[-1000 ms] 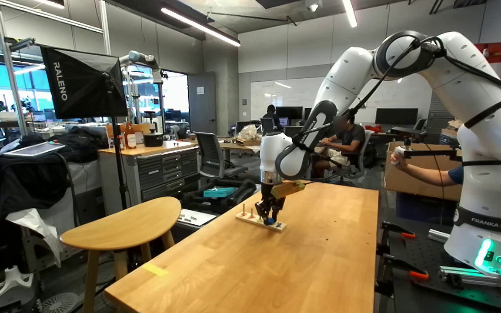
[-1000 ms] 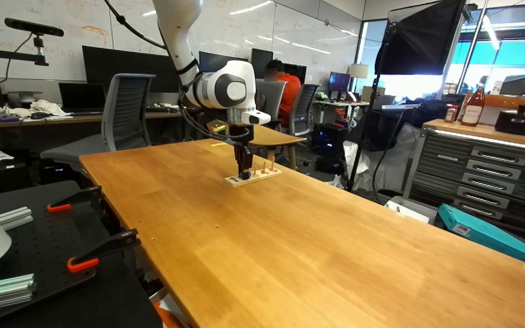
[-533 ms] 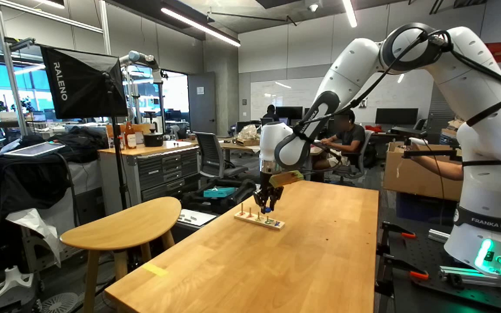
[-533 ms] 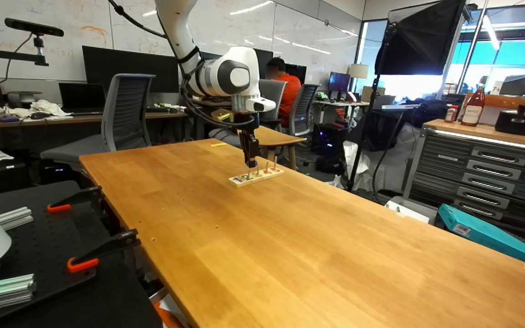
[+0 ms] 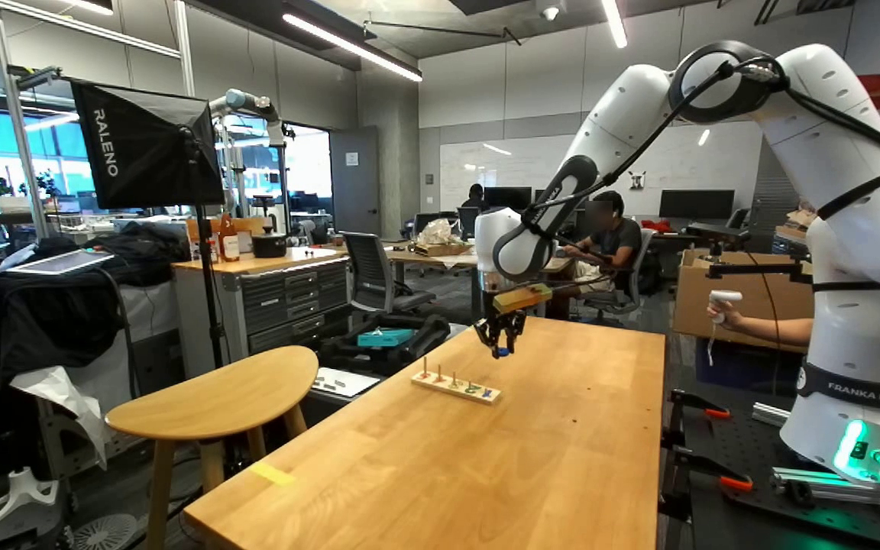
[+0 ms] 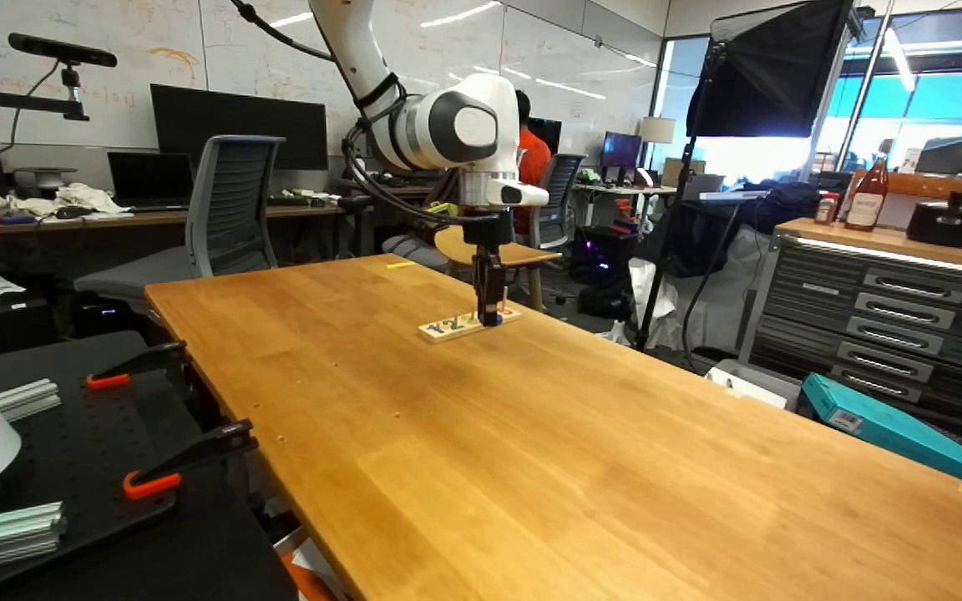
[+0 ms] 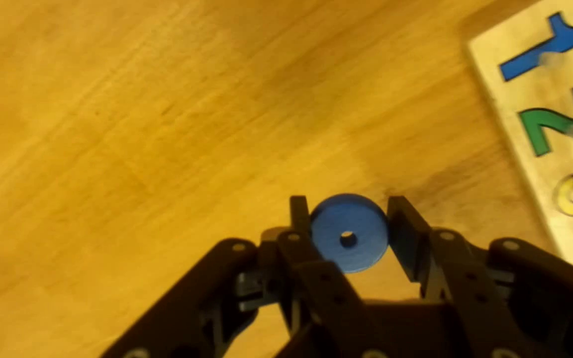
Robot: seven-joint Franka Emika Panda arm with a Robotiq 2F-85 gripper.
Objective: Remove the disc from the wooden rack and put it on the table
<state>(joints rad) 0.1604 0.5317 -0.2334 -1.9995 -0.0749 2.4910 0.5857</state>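
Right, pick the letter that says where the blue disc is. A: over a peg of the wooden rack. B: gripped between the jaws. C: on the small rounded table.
B, as the wrist view shows the blue disc pinched between the jaws, with the wooden rack apart from it, at that picture's right edge.

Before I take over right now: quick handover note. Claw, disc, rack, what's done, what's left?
Claw: shut on the blue disc, gripping its edge from both sides.
Disc: held over the table, off to the side of the wooden rack in the wrist view.
Rack: lying on the table.
Done: disc is off the rack.
Left: lower the disc onto the table beside the rack, open the claw, back off.
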